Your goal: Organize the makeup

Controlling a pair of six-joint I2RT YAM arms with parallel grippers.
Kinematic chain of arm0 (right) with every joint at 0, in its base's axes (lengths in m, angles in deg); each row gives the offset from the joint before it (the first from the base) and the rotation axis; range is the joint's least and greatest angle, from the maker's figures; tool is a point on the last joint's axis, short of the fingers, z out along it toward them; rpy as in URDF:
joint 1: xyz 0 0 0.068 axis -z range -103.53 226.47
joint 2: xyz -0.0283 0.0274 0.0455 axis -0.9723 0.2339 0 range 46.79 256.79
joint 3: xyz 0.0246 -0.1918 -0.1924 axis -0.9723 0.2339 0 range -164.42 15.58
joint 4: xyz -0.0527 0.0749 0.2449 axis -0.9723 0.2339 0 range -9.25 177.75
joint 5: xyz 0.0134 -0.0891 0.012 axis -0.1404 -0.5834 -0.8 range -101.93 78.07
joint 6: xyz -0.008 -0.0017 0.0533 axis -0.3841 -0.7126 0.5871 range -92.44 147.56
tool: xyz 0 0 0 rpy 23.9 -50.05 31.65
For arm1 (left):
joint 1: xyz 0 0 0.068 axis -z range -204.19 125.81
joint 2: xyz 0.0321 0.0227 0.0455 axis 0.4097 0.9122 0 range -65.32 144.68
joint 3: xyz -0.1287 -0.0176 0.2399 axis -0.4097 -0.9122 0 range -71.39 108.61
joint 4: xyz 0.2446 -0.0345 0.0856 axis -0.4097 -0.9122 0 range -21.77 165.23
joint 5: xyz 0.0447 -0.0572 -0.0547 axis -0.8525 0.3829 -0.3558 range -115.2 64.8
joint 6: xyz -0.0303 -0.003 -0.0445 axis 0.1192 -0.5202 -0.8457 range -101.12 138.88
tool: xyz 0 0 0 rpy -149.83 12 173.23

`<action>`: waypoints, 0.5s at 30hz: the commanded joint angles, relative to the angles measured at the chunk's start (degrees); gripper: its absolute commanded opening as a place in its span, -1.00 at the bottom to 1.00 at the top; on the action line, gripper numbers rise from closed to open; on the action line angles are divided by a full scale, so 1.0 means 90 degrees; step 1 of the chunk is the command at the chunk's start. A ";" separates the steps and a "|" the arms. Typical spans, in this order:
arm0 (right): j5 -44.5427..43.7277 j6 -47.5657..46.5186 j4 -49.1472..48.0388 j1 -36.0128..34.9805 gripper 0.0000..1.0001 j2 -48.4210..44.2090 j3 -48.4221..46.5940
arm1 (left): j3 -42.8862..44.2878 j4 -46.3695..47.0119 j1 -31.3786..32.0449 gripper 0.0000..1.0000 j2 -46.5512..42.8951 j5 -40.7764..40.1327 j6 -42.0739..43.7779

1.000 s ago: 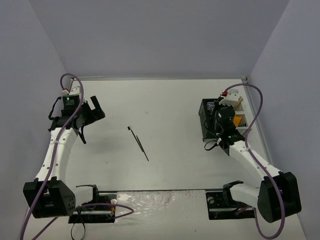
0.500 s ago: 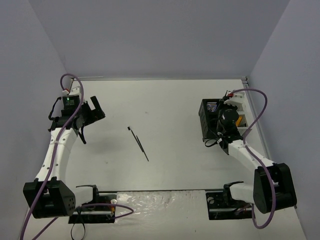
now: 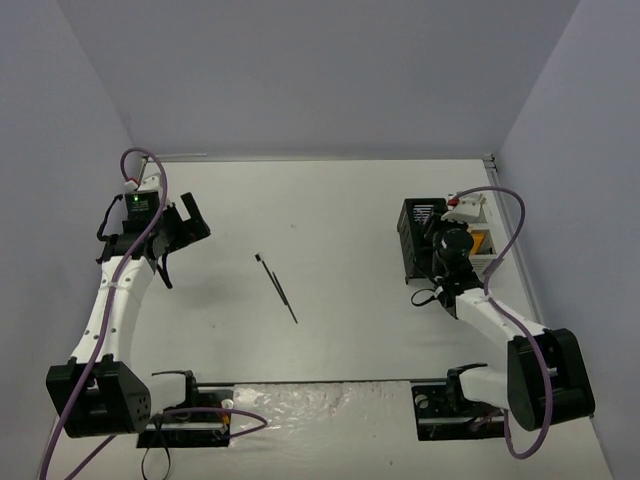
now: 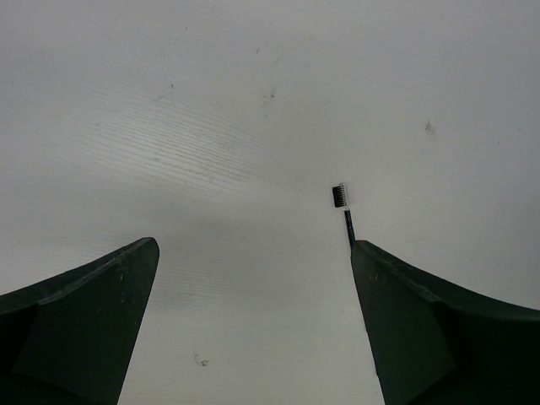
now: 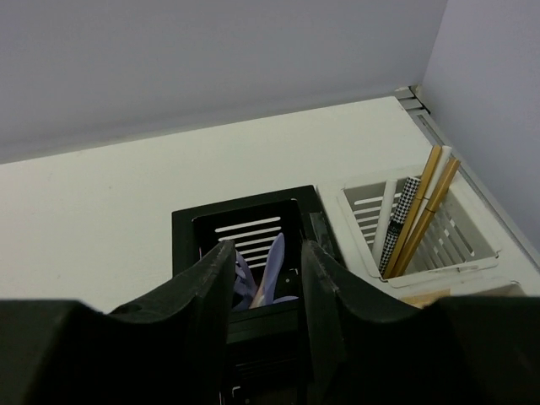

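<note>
Seemingly the lavender tool [image 5: 274,266] lies in the black holder [image 5: 240,215] below the right gripper [image 5: 268,253], its jaws slightly parted and empty; next comes fetching the black brush [image 3: 262,259].

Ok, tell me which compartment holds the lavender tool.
The black compartment, directly before the right claw; the white compartment beside it holds wooden sticks instead.

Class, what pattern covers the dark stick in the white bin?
Stick: black-and-white check; right wrist view.
</note>
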 commanded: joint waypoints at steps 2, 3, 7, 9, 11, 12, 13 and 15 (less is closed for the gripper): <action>0.0631 0.0142 0.0655 -0.0009 -0.13 -0.0970 -0.0457 | 0.0292 0.0267 -0.0002 0.94 -0.0129 0.0064 -0.0022; 0.0796 0.0179 0.1024 -0.0028 -0.08 -0.1099 -0.0609 | 0.0292 0.0267 -0.0006 0.94 -0.0129 0.0068 -0.0022; 0.1490 0.0287 0.2545 -0.0379 0.02 -0.0974 -0.1617 | 0.0295 0.0257 -0.0008 0.94 -0.0139 0.0070 -0.0022; 0.1525 0.0282 0.3484 -0.0697 0.07 -0.0660 -0.2055 | 0.0301 0.0243 -0.0008 0.94 -0.0139 0.0065 -0.0022; 0.1412 0.0304 0.4278 -0.1347 0.10 -0.0219 -0.2784 | 0.0301 0.0238 -0.0010 0.94 -0.0139 0.0049 -0.0013; 0.1432 0.0413 0.4666 -0.1499 0.11 0.0104 -0.2946 | 0.0301 0.0237 -0.0017 0.94 -0.0139 0.0040 -0.0013; 0.1499 0.0506 0.4915 -0.1673 0.11 0.0365 -0.3156 | 0.0301 0.0231 -0.0011 0.94 -0.0133 0.0028 -0.0013; 0.1578 0.0610 0.5291 -0.2177 0.11 0.0871 -0.3525 | 0.0301 0.0222 -0.0014 0.94 -0.0123 0.0015 -0.0006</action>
